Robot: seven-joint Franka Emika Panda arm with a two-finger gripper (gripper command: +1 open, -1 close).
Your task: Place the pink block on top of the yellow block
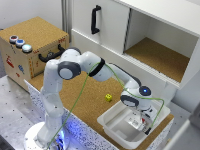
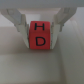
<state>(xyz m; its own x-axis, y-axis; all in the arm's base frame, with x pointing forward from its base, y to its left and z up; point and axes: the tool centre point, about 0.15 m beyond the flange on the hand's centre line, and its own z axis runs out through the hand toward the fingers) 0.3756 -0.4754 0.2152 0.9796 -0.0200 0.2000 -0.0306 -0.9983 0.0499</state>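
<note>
Both jaws stand on either side of the pink block [image 2: 40, 35] in the wrist view, their pale fingers [image 2: 21, 24] pressed against its two flanks, so the gripper [image 2: 41, 37] is closed on the block. That block shows two pinkish-red faces, the upper with a dark letter H and the lower with a D. Below and around it lies a smooth white surface.

From the exterior view, the arm [image 1: 107, 70] reaches out from its base across the cork-topped table [image 1: 85, 100] and bends down into the white bin [image 1: 112, 125], which sits near the table's edge toward the exterior view's right. The gripper [image 1: 141, 121] hangs inside the bin, low between its walls; the pink block shows there only as a small reddish spot at the fingers, too small to make out further. Whether it touches the bin floor cannot be told.

Outside the bin, the yellow block [image 1: 108, 97] rests on the cork, just beyond its far corner and apart from the gripper. A wooden box [image 1: 30, 47] with coloured buttons on top and a black handle stands at the exterior view's left, and a white cabinet [image 1: 145, 35] with an open compartment rises behind the table.
</note>
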